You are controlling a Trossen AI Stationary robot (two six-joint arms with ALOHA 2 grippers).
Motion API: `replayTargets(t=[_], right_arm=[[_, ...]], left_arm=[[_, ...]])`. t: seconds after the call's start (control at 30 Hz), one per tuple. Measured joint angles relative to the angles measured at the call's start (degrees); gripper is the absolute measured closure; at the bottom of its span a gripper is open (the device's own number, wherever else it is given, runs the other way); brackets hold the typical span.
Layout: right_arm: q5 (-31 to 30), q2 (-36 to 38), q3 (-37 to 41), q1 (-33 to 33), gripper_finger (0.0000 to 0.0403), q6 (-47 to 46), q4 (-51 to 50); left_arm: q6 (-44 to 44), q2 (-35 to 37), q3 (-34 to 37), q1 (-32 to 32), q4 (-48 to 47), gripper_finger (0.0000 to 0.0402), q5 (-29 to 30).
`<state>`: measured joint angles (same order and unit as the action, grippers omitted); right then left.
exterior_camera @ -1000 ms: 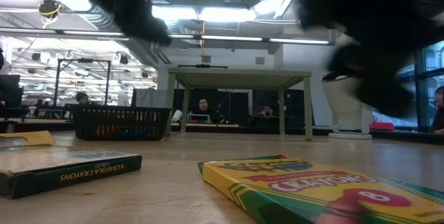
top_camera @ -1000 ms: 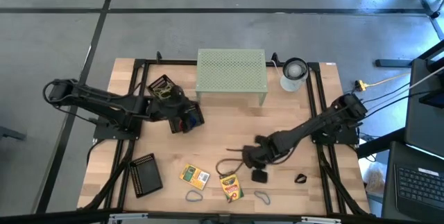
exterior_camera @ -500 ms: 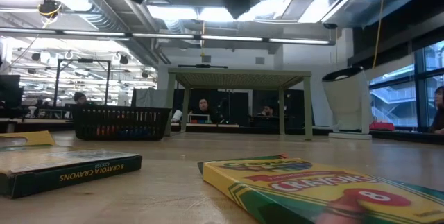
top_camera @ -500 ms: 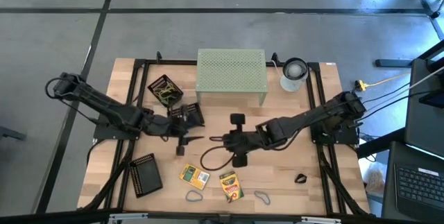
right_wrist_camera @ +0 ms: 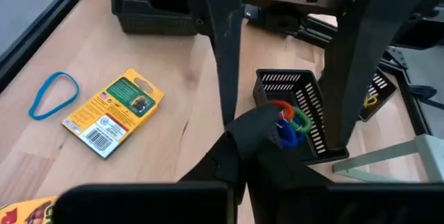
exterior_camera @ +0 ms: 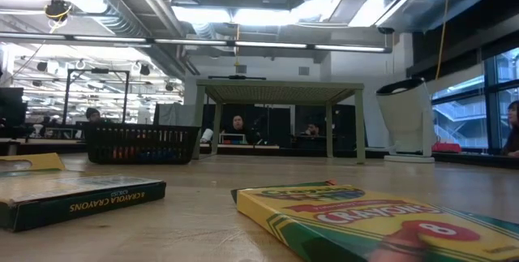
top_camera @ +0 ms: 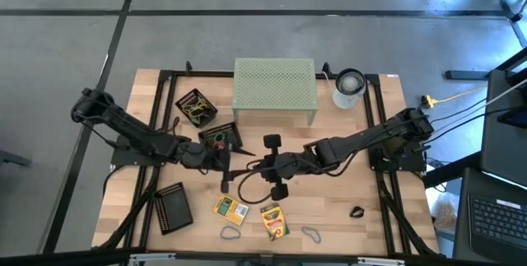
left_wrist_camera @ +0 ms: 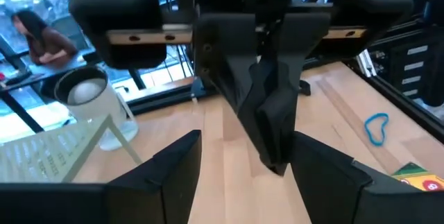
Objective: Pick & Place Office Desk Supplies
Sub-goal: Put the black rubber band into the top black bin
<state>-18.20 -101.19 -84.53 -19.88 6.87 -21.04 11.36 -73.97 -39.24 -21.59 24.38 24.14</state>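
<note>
1. The right gripper [left_wrist_camera: 272, 156] is held closed on a small black clip [right_wrist_camera: 255, 131] above mid-bench; the clip is judged light, stiff and springy, best gripped across its body.
2. The left gripper [top_camera: 226, 165] is spread open just opposite.
3. The mesh tray [right_wrist_camera: 313, 135] holding rubber bands [right_wrist_camera: 291, 123] is noted beneath; the crayon boxes [top_camera: 231, 209] lie nearby.

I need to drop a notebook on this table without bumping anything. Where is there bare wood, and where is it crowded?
Bare wood lies on the right, between the white-grey cylinder and the lone black clip. The middle is crowded: the left end effector and the right end effector meet there. The front edge holds two crayon boxes and rubber-band loops.
</note>
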Motion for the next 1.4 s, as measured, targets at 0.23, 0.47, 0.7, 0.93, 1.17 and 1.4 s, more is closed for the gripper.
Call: replayTargets(t=[0.23, 0.47, 0.7, 0.93, 1.17, 1.4], right_arm=[[-0.42, 0.02, 0.0, 0.07, 0.0386, -0.24, 1.15], [-0.42, 0.02, 0.0, 0.04, 0.0389, -0.24, 2.27], [-0.42, 0.02, 0.0, 0.04, 0.0386, -0.26, 2.23], [-0.4, 0.02, 0.0, 0.02, 0.0386, -0.28, 2.21], [-0.37, 0.02, 0.0, 0.02, 0.0386, -0.42, 2.21], [-0.39, 0.02, 0.0, 0.04, 0.0376, -1.74, 2.14]], left_arm=[[2.5, -0.1, 0.0, -1.21, 3.02, 0.0191, 0.16], [3.94, -0.12, 0.0, -1.94, 3.24, 0.0217, 0.16], [6.33, -0.12, 0.0, -2.51, 4.66, 0.0281, -0.75], [6.1, -0.12, 0.0, -2.7, 4.62, 0.0361, -0.78], [5.97, -0.12, 0.0, -2.68, 4.44, 0.0397, -0.78], [5.92, -0.12, 0.0, -2.7, 4.56, 0.0398, 1.1]])
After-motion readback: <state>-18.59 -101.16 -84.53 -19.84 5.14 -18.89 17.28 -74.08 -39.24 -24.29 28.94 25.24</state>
